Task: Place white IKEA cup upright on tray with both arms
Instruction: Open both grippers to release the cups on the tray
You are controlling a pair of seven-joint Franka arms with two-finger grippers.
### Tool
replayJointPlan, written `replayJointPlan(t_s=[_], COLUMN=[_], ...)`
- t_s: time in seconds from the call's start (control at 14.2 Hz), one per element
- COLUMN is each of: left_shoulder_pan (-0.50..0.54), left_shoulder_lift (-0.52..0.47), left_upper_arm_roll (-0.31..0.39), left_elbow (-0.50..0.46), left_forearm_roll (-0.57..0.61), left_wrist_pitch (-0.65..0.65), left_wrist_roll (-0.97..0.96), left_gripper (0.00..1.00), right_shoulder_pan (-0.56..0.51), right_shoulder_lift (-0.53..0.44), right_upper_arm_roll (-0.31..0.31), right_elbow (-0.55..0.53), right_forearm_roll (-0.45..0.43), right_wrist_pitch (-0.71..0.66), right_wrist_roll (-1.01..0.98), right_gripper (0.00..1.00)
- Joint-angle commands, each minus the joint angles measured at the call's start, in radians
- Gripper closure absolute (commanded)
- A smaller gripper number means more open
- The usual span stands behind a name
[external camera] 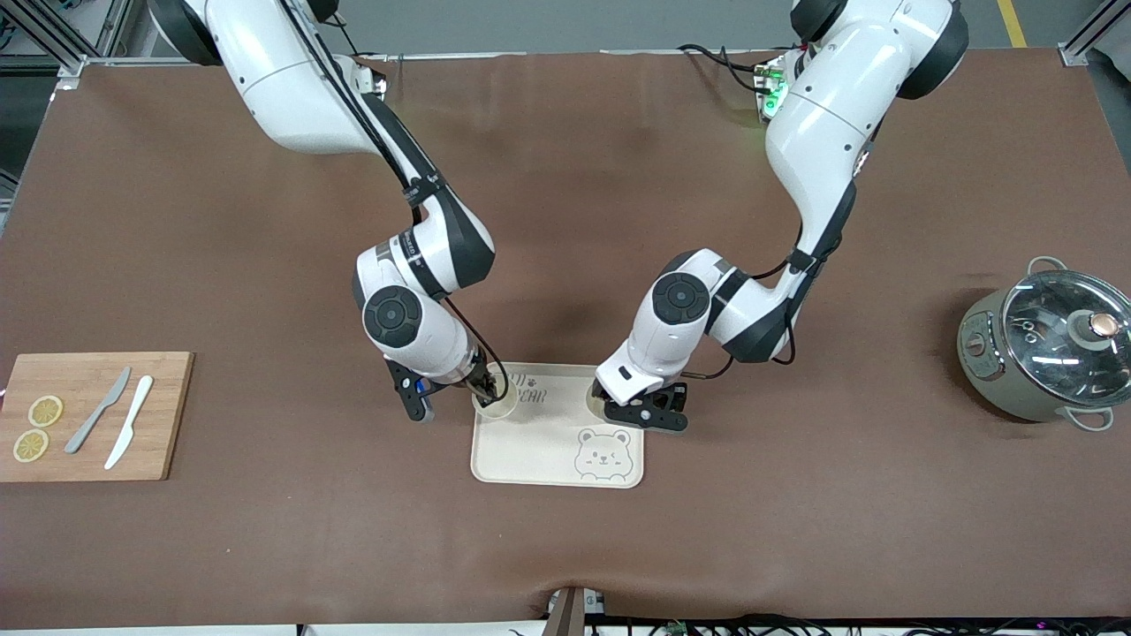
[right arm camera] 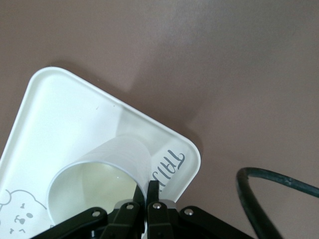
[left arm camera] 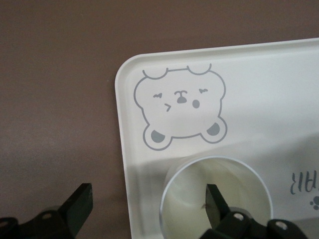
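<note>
Cups stood upright on the tray [external camera: 530, 459] as both arms reached in. One cup [external camera: 497, 405] sat at the corner toward the right arm's end, its rim pinched in the right claw [external camera: 484, 389]. The second cup [left arm camera: 215, 199] sat at the corner toward the left arm's end, one finger [left arm camera: 215, 204] of the wide-spread left claw [external camera: 638, 412] inside it, the other outside the tray.

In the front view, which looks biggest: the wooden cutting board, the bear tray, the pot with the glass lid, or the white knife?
Largest to smallest as they look in the front view:
1. cutting board
2. bear tray and pot, too close to rank
3. white knife
</note>
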Motion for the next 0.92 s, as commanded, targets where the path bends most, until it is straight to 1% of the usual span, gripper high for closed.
replayJointPlan(t_s=[0.0, 0.28, 0.42, 0.49, 0.57, 0.64, 0.71, 0.78, 0.85], left_shoulder_pan=[-0.01, 0.001, 0.002, 0.002, 0.002, 0.004, 0.004, 0.004, 0.005], left_shoulder_lift=[-0.032, -0.087, -0.095, -0.1, -0.112, -0.13, -0.152, -0.173, -0.189], left_upper_arm_roll=[0.011, 0.002, 0.0, 0.0, -0.001, -0.001, -0.001, -0.001, -0.001], left_elbow=[-0.004, -0.002, -0.002, -0.002, -0.004, -0.004, -0.004, -0.004, -0.005], left_forearm_roll=[0.018, 0.015, 0.006, 0.001, -0.002, -0.017, -0.034, -0.046, -0.052], left_wrist_pitch=[-0.034, -0.13, -0.141, -0.149, -0.166, -0.198, -0.236, -0.282, -0.319], left_wrist_roll=[-0.036, -0.037, -0.039, -0.039, -0.039, -0.037, -0.031, -0.027, -0.021], left_gripper=[0.0, 0.0, 0.0, 0.0, 0.0, 0.0, 0.0, 0.0, 0.0], right_shoulder_pan=[0.008, 0.017, 0.017, 0.017, 0.016, 0.016, 0.017, 0.017, 0.014], right_shoulder_lift=[0.018, 0.044, 0.048, 0.048, 0.05, 0.053, 0.059, 0.058, 0.053], right_upper_arm_roll=[-0.008, -0.01, -0.008, -0.01, -0.008, -0.008, -0.01, -0.01, -0.01], right_elbow=[0.03, 0.03, 0.03, 0.03, 0.03, 0.028, 0.028, 0.028, 0.031], right_forearm_roll=[0.003, -0.002, -0.002, 0.0, 0.001, 0.0, 0.0, 0.0, -0.002], right_wrist_pitch=[0.007, 0.013, 0.037, 0.038, 0.038, 0.038, 0.038, 0.036, 0.027], right_wrist_roll=[0.032, 0.032, 0.032, 0.032, 0.032, 0.032, 0.032, 0.03, 0.027], right_gripper=[1.0, 1.0, 1.0, 0.93, 0.8, 0.47, 0.41, 0.37, 0.17])
